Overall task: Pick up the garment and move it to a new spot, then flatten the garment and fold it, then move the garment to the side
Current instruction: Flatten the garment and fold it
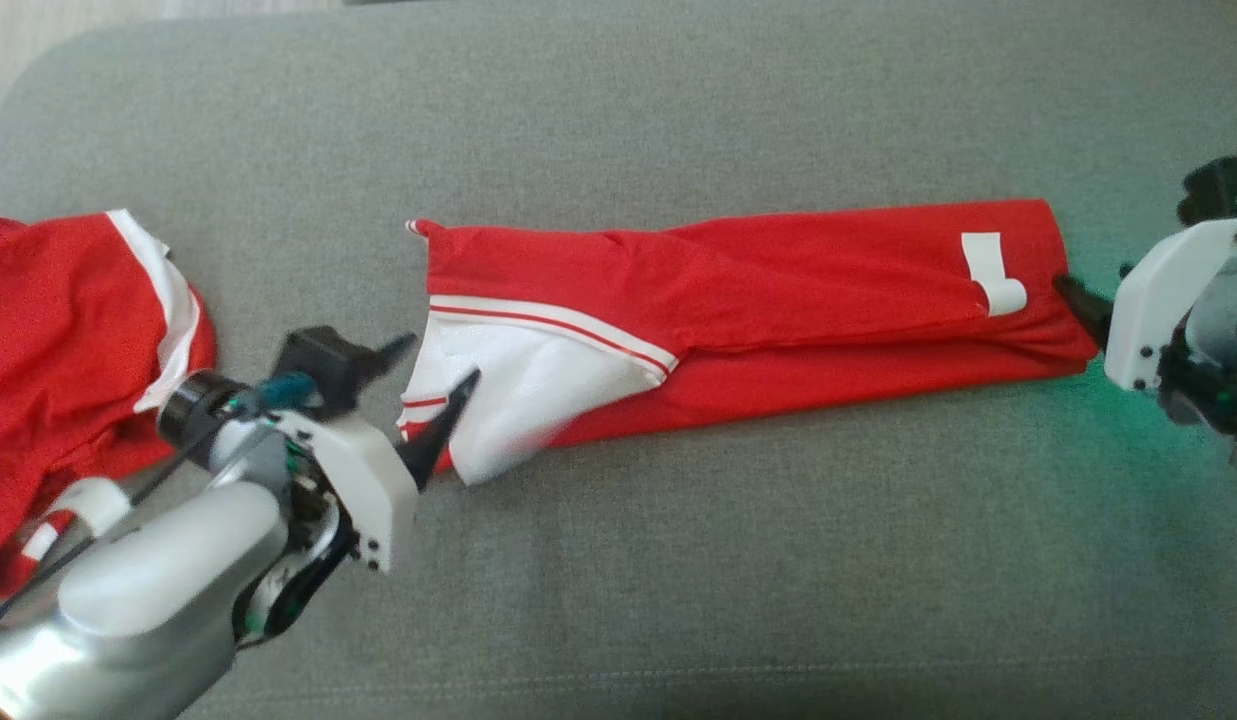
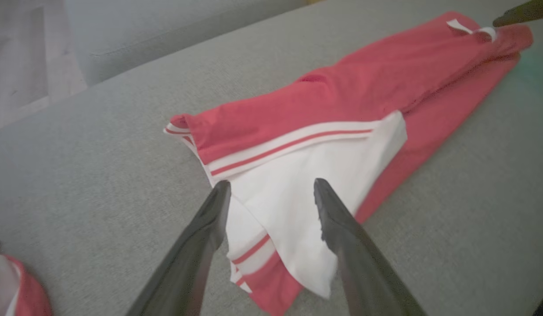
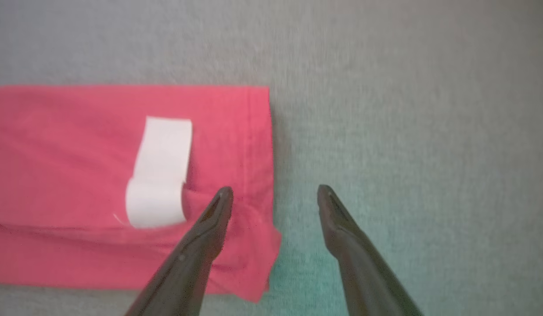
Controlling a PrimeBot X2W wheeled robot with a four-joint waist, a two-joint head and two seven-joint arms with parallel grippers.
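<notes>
Grey couch (image 1: 678, 560), red garment (image 1: 778, 290) folded into a long strip across its middle. Left claw (image 1: 443, 360) spread wide over the white end, right claw (image 3: 275, 188) spread wide at the other. Risks catching loose cloth on a fingertip and dragging the fold apart.

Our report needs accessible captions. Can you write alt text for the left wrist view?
The left gripper, fingers apart, points at the white striped end of a long folded red garment lying on a grey cushion.
</notes>
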